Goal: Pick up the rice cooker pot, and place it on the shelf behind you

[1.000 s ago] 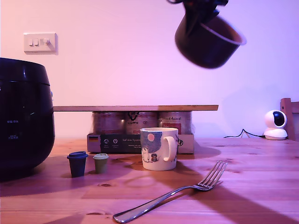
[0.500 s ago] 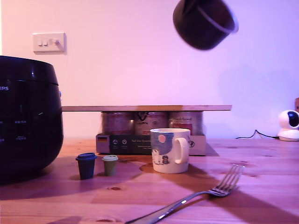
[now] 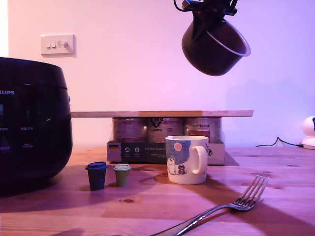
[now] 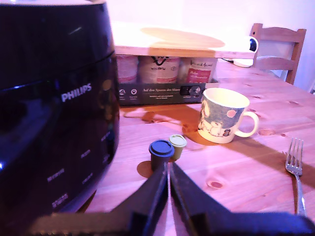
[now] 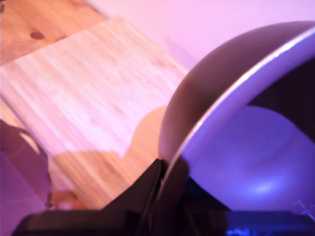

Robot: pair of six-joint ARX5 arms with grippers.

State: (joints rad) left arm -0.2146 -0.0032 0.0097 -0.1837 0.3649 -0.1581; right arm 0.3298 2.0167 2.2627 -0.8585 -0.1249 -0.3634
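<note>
My second tool [image 5: 165, 194] pinches the rim of the tilted rice cooker pot [image 3: 212, 48] high above the shelf [image 3: 162, 113]; my first tool [image 4: 169, 184] is pressed together.

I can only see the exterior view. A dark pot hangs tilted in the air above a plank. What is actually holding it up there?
Observer: My second end effector is clamped on the thin rim of the rice cooker pot.
Operator: Is there another arm? I see none.
Observer: Yes. My first end effector is shut and empty, low beside the black cooker body.
</note>
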